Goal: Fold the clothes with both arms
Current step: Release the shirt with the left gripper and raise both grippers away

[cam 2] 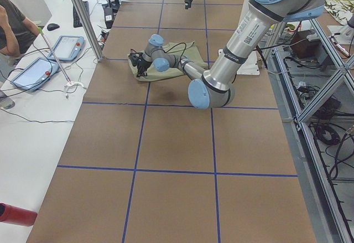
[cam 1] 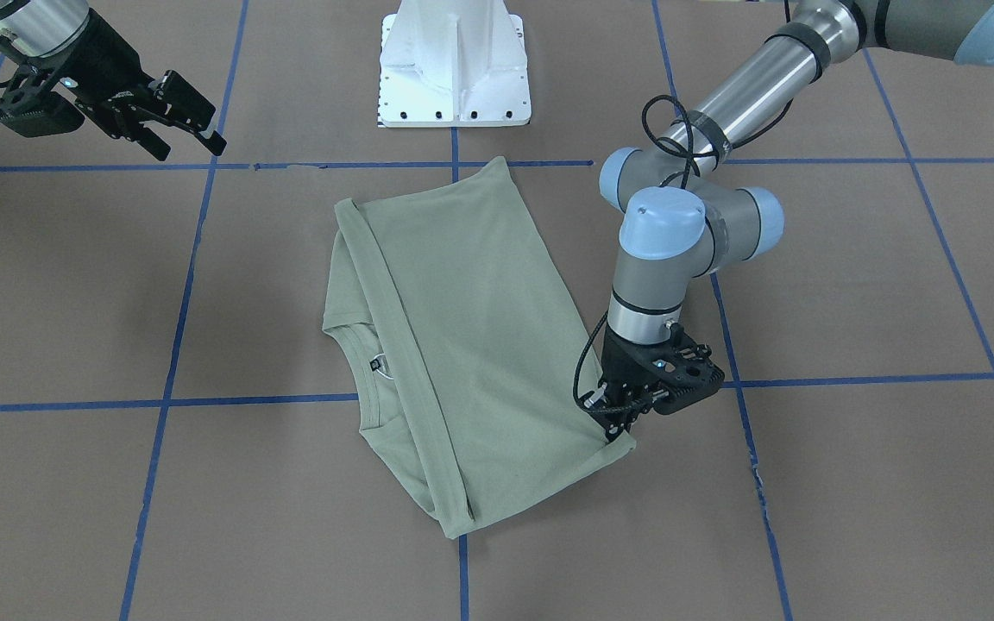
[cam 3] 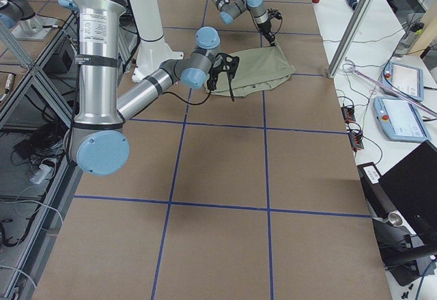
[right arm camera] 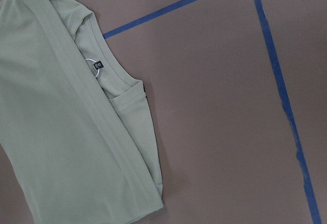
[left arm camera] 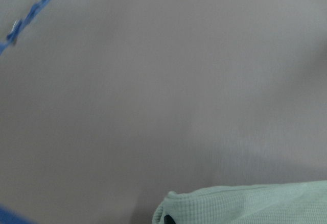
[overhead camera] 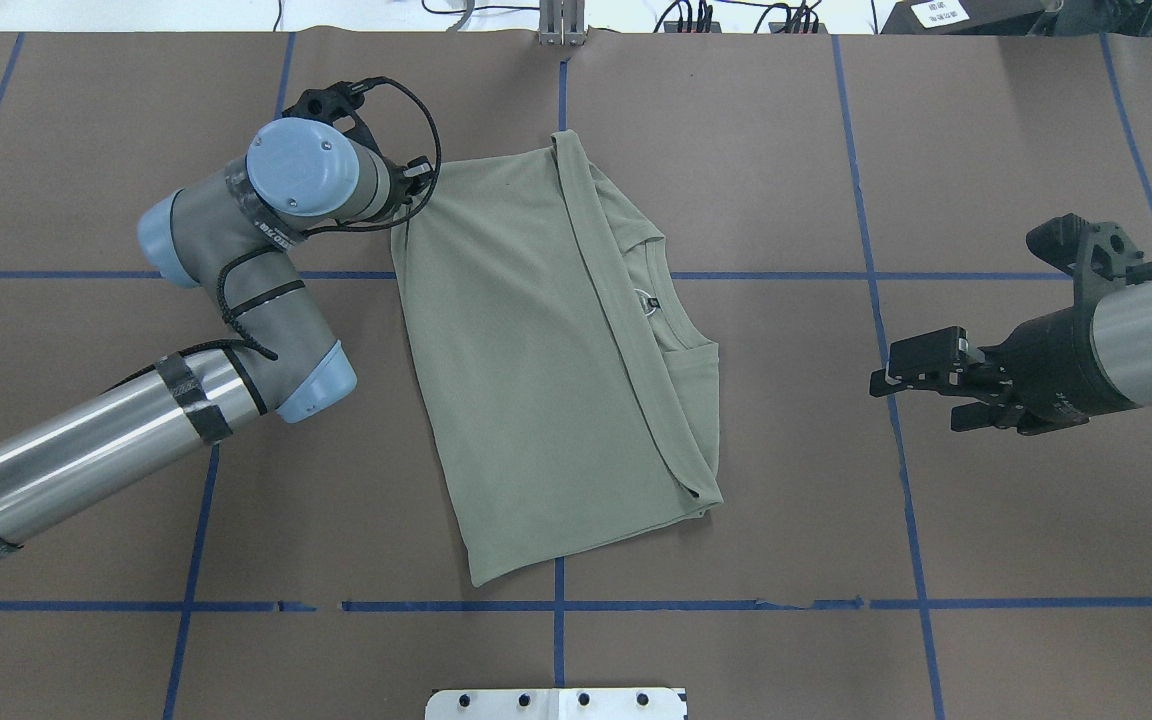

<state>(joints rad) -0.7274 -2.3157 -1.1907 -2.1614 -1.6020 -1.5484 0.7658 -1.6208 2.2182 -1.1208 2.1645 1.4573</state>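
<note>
The pale sage-green shirt (cam 1: 471,328) lies folded lengthwise on the brown table, with its round neck and dark label (cam 1: 375,366) showing at one side. It also shows in the overhead view (overhead camera: 526,350) and the right wrist view (right arm camera: 51,132). My left gripper (cam 1: 619,429) is down at the table, its fingers closed on one corner of the shirt; the left wrist view shows that corner (left arm camera: 245,206) at its bottom edge. In the overhead view the left gripper (overhead camera: 414,188) is mostly hidden under its wrist. My right gripper (cam 1: 189,148) is open and empty, held off the shirt's neck side (overhead camera: 916,400).
The white pedestal base (cam 1: 454,69) stands at the robot's edge of the table. Blue tape lines (overhead camera: 736,275) grid the brown surface. In the exterior left view a person (cam 2: 14,27) sits beside the table with tablets and cables.
</note>
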